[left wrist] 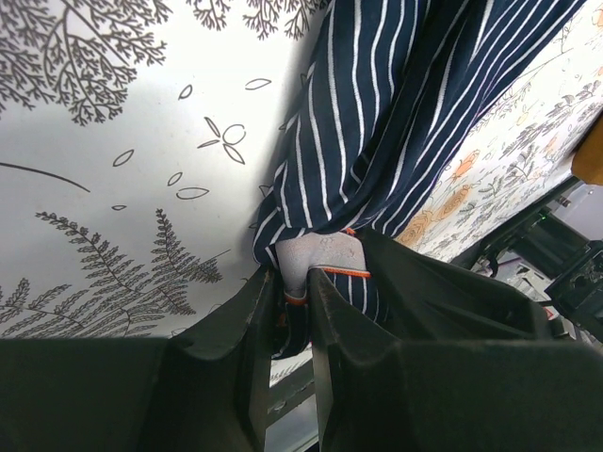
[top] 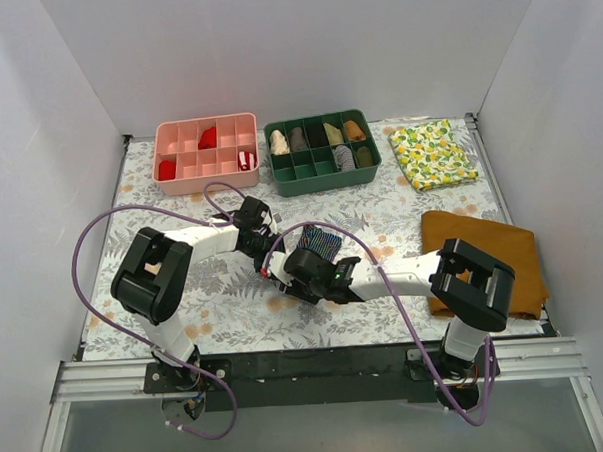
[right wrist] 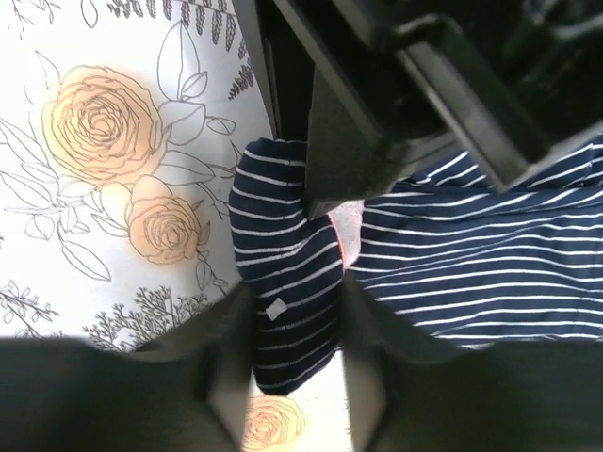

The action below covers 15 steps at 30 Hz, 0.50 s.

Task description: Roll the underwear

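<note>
Two grippers work at the centre of the floral tablecloth [top: 205, 300], both engaged on one garment.

1. Location of item: the underwear [top: 319, 239] lies at table centre, between the two wrists. It sits at 6 o'clock from the green tray [top: 324, 175] and well apart from the mustard cloth [top: 493, 253] at 3 o'clock.
2. Left gripper [left wrist: 294, 282]: closed, with a fold of the striped cloth pinched between its fingers. The rest of the garment runs away from it toward 1 o'clock in the left wrist view, gathered into a narrow band.
3. Right gripper [right wrist: 297, 339]: its fingers sit on either side of a thick doubled-over end of the cloth, which fills the gap. I judge this to be a grip.
4. Progress: the garment appears gathered lengthwise and one end is turned over on itself. I judge this to be an early turn of the roll. Most of the striped length lies flat and unrolled.
5. Outstanding: the turn has to be carried along the rest of the length, and the finished roll then released.
6. Risk: the soft cloth may spring open if either grip loosens.
</note>
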{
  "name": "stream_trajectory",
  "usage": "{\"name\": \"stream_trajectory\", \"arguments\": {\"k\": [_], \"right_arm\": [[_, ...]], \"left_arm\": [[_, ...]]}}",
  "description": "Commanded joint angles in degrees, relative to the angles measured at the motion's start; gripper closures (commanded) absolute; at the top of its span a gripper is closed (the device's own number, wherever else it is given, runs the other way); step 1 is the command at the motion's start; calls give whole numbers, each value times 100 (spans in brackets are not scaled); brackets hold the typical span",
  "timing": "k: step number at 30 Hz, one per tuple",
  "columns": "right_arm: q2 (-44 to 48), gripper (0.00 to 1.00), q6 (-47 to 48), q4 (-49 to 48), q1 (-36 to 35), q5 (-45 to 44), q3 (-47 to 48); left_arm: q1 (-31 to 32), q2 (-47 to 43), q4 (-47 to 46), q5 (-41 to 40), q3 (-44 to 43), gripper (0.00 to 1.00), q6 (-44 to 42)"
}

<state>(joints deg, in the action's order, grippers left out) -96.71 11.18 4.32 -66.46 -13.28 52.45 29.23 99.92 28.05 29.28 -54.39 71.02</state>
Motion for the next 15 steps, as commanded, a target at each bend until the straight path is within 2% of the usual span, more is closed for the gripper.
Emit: {"name": "stream_trajectory", "arguments": {"k": [1, 2, 4, 5, 8, 9, 10, 12, 15], "right_arm": [[-121, 66, -212, -177, -8, -35, -296], [-112, 73, -239, -185, 1, -26, -331], [-42, 78, -309, -159, 1, 36, -410], [-15, 84, -362, -159, 1, 62, -445], [47, 92, -432, -151, 1, 264, -498], [55, 95, -450, -107, -8, 412, -490], [55, 98, -467, -89, 10, 527, -490], [55, 99, -529, -63, 19, 860, -437], [12, 99, -617, -19, 54, 1282, -349]], "left_arm": [[56, 221, 368, -572, 166, 100, -256], [47, 204, 359, -598, 192, 100, -256], [47, 177, 359, -625, 218, 100, -256], [39, 151, 359, -651, 236, 100, -247], [12, 28, 289, -686, 297, 97, -238], [3, -7, 262, -704, 306, 93, -221], [-14, -42, 262, -722, 315, 84, -203], [-23, -192, 192, -818, 324, 71, -142], [-49, -437, 122, -1063, 359, 64, 7]]}}
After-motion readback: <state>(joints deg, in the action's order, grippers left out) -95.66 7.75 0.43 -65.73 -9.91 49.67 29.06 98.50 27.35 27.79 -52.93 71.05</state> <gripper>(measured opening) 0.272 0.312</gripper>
